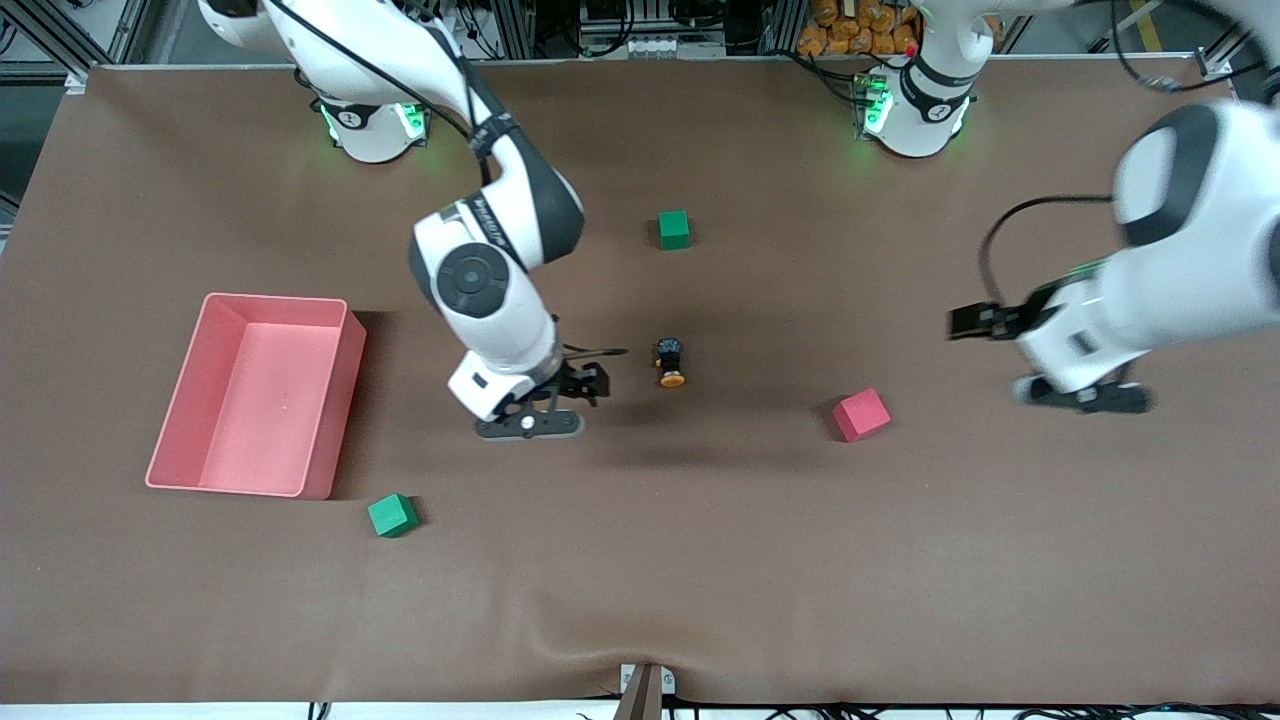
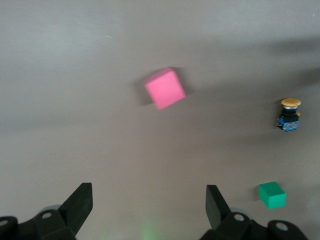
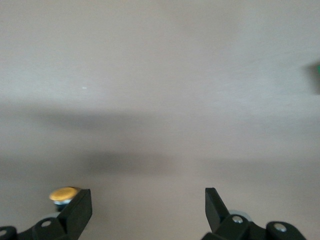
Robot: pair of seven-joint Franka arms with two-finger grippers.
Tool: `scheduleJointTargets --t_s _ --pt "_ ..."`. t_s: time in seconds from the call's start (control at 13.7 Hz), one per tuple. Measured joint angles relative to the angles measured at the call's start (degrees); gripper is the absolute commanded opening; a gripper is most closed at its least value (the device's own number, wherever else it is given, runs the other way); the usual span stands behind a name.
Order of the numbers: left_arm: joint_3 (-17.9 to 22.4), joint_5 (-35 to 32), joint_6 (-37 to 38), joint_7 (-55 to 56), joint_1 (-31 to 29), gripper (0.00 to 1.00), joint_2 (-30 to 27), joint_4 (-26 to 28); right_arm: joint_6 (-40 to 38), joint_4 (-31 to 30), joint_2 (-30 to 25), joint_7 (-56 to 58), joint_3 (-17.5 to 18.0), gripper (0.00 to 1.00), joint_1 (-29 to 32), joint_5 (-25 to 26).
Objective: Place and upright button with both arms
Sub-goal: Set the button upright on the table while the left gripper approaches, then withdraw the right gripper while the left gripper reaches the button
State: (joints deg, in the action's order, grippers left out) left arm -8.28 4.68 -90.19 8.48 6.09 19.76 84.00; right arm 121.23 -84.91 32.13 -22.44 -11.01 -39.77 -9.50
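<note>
Two arms, both claws empty. Front view: button (image 1: 671, 363) on table mid-mat, orange cap toward camera, apparently on its side; right gripper (image 1: 560, 395) beside it, jaws spread. Left gripper (image 1: 1075, 392) is moving, at left arm's end.

Left wrist view: jaws wide, red cube (image 2: 165, 88) below.

Right wrist view: cap by one finger (image 3: 80, 206), untouched.

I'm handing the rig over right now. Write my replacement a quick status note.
Right pincer: open, empty, well above the table beside the button.
Left pincer: open, empty, moving over the table at the left arm's end.
Button: alone mid-table, between the farther green cube and the red cube.
Done: button is on the table, released.
Left: whether it stands properly upright is unclear; check.
</note>
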Motion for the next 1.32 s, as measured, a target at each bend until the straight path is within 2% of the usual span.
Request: scheduleJointTargets --t_s 0.15,0.44,0.73,0.95,1.32 --pt "-0.2 0.9 -0.4 2.8 4.7 1.00 5.8 -2.7 -1.7 -3.0 -3.3 5.5 -1.2 1.00 1.9 0.0" --pt "0.0 1.2 -3.5 9.4 12.4 1.00 14.2 -6.8 -8.0 -4.1 -8.3 14.9 -1.5 1.00 8.3 0.1" --pt "0.7 1.3 -6.7 12.4 17.2 1.00 18.4 -8.0 -12.8 -5.1 -13.1 24.6 -1.7 1.00 15.9 0.7" --pt "2.0 1.3 -9.7 17.2 22.3 1.00 20.9 -8.4 -17.6 -5.8 -18.8 30.8 -1.8 1.00 22.5 6.2" --pt "1.9 3.0 -12.3 17.6 23.8 1.00 27.4 -11.9 -26.4 -7.5 -27.9 35.0 -1.1 1.00 32.1 7.9"
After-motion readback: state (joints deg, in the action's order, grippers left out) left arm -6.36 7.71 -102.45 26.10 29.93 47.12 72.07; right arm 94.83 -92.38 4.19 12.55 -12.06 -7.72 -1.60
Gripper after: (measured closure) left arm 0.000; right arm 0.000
